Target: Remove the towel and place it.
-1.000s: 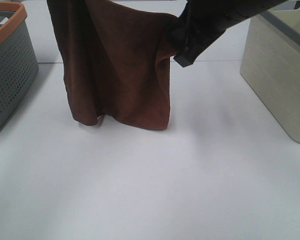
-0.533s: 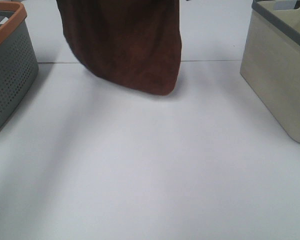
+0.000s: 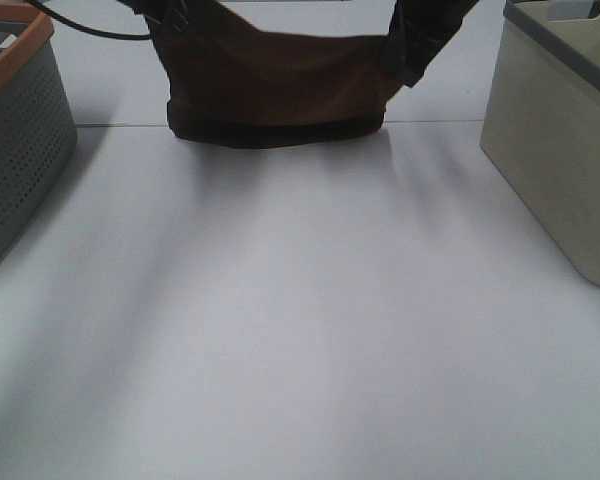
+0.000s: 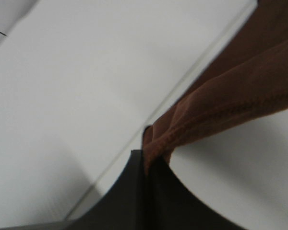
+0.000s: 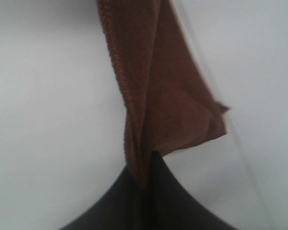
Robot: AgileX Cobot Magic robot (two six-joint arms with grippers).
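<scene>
The dark reddish-brown towel (image 3: 280,90) hangs stretched between my two grippers at the far middle of the white table (image 3: 300,320), its folded lower edge resting on or just above the surface. My left gripper (image 3: 165,18) is shut on the towel's left upper corner; the left wrist view shows the hemmed cloth (image 4: 221,105) pinched between the fingers (image 4: 149,167). My right gripper (image 3: 405,50) is shut on the right upper corner; the right wrist view shows the cloth (image 5: 153,96) clamped between the fingers (image 5: 141,182). No white tag shows.
A grey perforated basket with an orange rim (image 3: 15,130) stands at the left edge. A beige bin with a grey rim (image 3: 555,130) stands at the right. A black cable (image 3: 80,25) runs at the top left.
The towel hung as a broad sheet from above; now it is lowered and spread wide between both grippers, folded along the far table. Both grippers have come into view.
</scene>
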